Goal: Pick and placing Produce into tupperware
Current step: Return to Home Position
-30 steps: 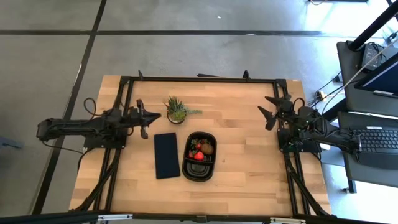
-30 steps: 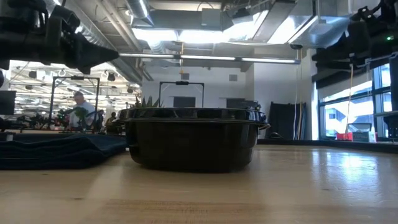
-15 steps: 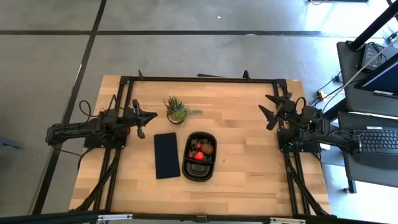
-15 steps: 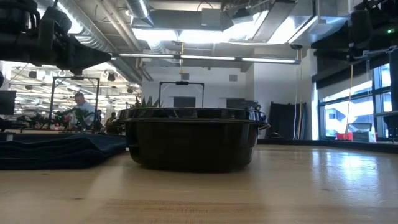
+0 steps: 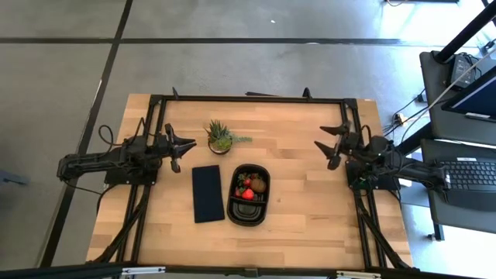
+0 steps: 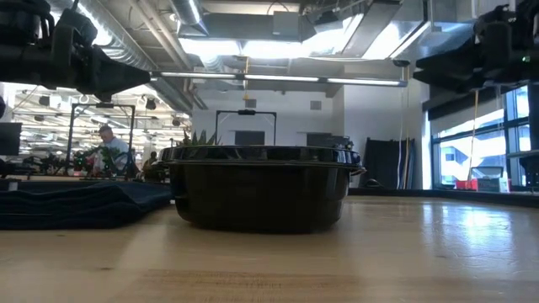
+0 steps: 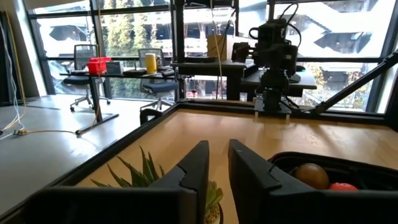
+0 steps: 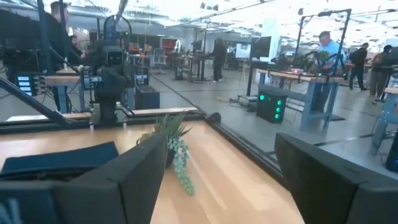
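Red strawberries (image 5: 246, 194) and the brown kiwi-like fruit (image 5: 258, 185) lie together in the black tupperware (image 5: 235, 214) at the middle of the counter (image 5: 310, 209). They look light, soft and easily bruised, so any hold should be gentle and across a fruit's widest part. Near the potted plant (image 5: 220, 136) the left end effector (image 7: 217, 165) hangs empty and almost closed, much as half a second ago, while the right end effector (image 8: 221, 162), spread wide and empty, has swung slightly inward.

Left gripper (image 5: 189, 145) hovers left of the tupperware (image 5: 248, 212), fingers seemingly together; right gripper (image 5: 325, 146), right of it, spreads wide.
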{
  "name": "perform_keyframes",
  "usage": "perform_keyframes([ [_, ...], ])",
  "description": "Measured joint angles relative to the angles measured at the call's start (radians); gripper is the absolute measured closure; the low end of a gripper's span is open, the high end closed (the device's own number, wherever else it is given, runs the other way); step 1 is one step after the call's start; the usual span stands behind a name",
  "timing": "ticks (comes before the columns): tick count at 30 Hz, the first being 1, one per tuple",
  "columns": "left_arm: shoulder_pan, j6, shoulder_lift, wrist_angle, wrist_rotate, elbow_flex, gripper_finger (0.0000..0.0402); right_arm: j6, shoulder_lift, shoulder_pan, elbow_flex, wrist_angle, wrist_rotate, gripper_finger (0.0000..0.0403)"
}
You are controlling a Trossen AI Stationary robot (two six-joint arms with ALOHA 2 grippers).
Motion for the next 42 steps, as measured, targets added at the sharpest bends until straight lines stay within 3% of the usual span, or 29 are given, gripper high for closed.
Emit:
perform_keyframes([
  [5, 0.000, 0.000, 0.000, 0.000, 0.000, 0.000, 0.0338, 0.008, 0.000, 0.000, -0.072, 0.130, 0.000, 0.0104],
  [42, 0.000, -0.002, 0.000, -0.002, 0.000, 0.000, 0.0277, -0.002, 0.000, 0.000, -0.077, 0.100, 0.002, 0.0105],
])
